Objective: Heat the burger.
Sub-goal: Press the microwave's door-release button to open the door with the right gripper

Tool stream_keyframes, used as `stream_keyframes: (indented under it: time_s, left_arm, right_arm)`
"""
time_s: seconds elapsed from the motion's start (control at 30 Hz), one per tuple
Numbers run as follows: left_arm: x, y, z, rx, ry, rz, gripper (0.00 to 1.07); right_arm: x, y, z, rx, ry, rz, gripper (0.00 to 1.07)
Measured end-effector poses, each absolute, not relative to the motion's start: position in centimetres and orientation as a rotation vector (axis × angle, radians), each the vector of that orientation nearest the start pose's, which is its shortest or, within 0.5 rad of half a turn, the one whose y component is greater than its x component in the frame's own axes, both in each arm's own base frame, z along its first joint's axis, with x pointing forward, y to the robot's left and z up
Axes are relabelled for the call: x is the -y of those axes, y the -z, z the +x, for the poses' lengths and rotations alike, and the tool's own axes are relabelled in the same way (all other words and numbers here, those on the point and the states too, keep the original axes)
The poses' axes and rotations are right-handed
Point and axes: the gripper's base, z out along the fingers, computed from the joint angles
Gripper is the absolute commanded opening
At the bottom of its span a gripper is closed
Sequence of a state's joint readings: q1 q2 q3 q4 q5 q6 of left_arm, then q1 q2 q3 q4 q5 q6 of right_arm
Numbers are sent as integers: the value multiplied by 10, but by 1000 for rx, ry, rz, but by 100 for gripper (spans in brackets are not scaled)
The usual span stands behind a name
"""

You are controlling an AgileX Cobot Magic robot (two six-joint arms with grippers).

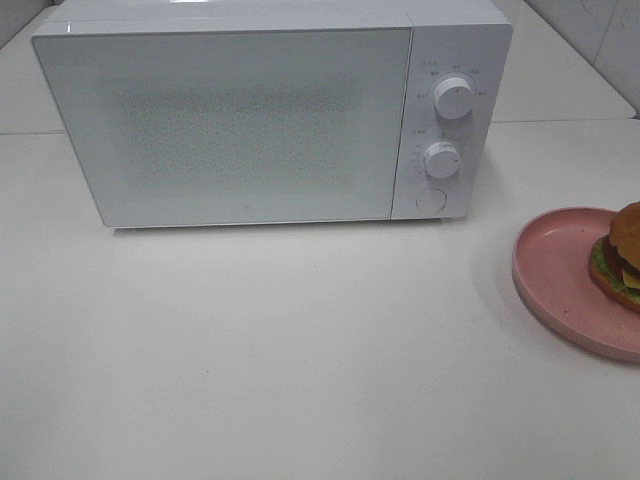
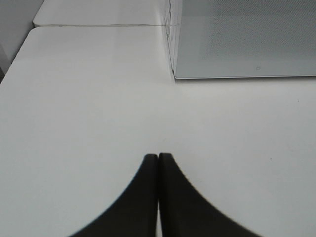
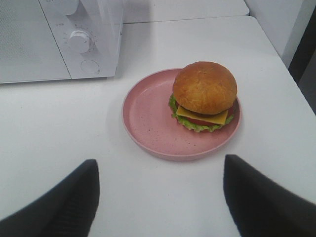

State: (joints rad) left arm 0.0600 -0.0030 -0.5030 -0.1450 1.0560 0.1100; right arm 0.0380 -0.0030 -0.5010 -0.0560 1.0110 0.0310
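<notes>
Just plain white tables (image 1: 300, 350) butted together, seam (image 1: 560, 121) along the back. Pale wall (image 1: 600, 35) in the far right corner. Soft, even light.

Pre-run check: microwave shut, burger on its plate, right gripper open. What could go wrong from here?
1. The microwave door is shut, so bringing the burger over first would likely leave nowhere to put it.
2. The burger sits off-centre on the pink plate; a rim grip by the open right gripper could tilt it and slide the burger off.
</notes>
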Motion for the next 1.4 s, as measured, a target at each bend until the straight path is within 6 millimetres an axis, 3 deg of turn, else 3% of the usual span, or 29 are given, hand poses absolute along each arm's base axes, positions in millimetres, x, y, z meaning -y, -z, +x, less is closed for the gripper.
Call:
stream_keyframes:
  time_s: [1.4]
  left_arm:
    - [12, -279, -5, -2025, 66, 57, 0]
  right_arm:
    - [4, -282, -3, -1989, 22, -6, 67]
